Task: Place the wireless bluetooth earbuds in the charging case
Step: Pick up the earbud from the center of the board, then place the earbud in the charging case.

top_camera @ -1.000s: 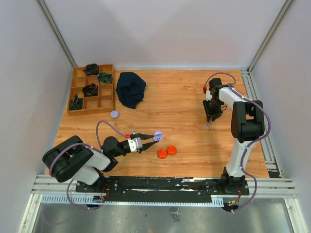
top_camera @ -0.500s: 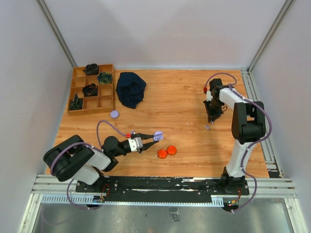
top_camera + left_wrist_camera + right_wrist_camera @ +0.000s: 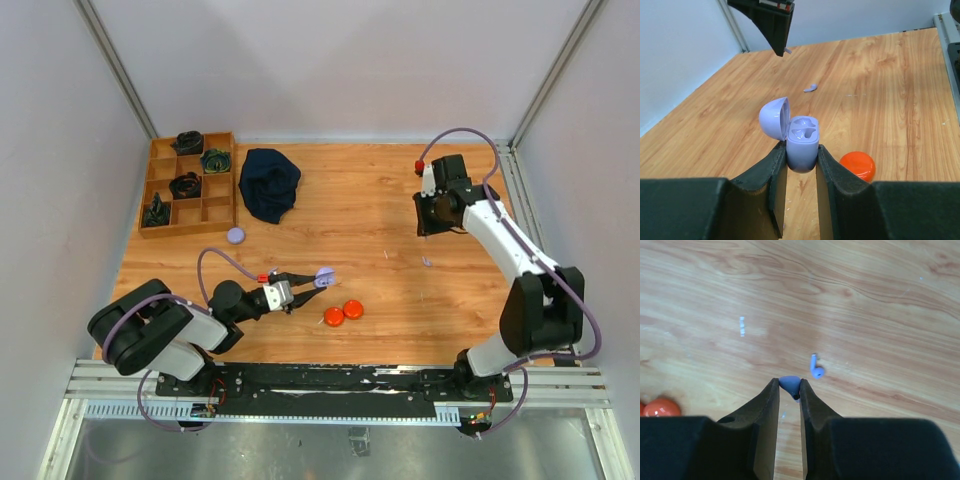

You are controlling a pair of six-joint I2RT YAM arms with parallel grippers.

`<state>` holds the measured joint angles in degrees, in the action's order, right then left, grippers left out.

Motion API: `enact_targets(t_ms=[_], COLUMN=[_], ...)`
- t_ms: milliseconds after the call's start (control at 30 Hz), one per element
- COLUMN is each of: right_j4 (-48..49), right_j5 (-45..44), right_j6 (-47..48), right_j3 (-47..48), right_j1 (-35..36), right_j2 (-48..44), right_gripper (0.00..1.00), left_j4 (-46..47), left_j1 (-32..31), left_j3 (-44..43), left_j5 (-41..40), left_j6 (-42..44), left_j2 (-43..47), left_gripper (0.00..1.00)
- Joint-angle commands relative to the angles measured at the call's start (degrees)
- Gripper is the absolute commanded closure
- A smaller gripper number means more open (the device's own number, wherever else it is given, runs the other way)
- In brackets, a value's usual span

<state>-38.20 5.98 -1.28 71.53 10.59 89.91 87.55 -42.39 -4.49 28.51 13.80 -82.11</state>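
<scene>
My left gripper (image 3: 801, 156) is shut on an open lavender charging case (image 3: 802, 142), lid swung left, both sockets empty; it also shows in the top view (image 3: 324, 277). My right gripper (image 3: 789, 385) is shut on a lavender earbud (image 3: 789, 383) and holds it well above the table, at the far right in the top view (image 3: 428, 225). A second lavender earbud (image 3: 816, 369) lies on the wood below, also seen in the top view (image 3: 426, 262) and the left wrist view (image 3: 810, 88).
Two orange discs (image 3: 342, 312) lie by the left gripper; one shows in the left wrist view (image 3: 858, 165). A lavender disc (image 3: 235, 236), a dark cloth (image 3: 269, 184) and a wooden compartment tray (image 3: 222, 190) are at the back left.
My right arm has lifted up and back from the table with one lavender earbud in its jaws. The other earbud stays on the wood. The left arm has not moved.
</scene>
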Motion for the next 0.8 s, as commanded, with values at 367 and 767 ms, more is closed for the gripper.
enact_targets(t_ms=[367, 767], right_j4=[15.8, 35.4], right_j5=[-0.9, -3.9], right_j6=[-10.2, -15.2], right_j3=[-12.2, -23.6], right_j1=[20.4, 38.1], right_j2=[-26.0, -36.3], right_gripper=[0.84, 0.85], left_j4=[13.8, 13.9], left_j1=[0.6, 0.6], left_j3=[0.7, -0.3], left_j5=[-3.7, -4.7], left_j6=[1.4, 0.7], left_j2=[4.2, 5.6], left_gripper=[1.0, 1.0])
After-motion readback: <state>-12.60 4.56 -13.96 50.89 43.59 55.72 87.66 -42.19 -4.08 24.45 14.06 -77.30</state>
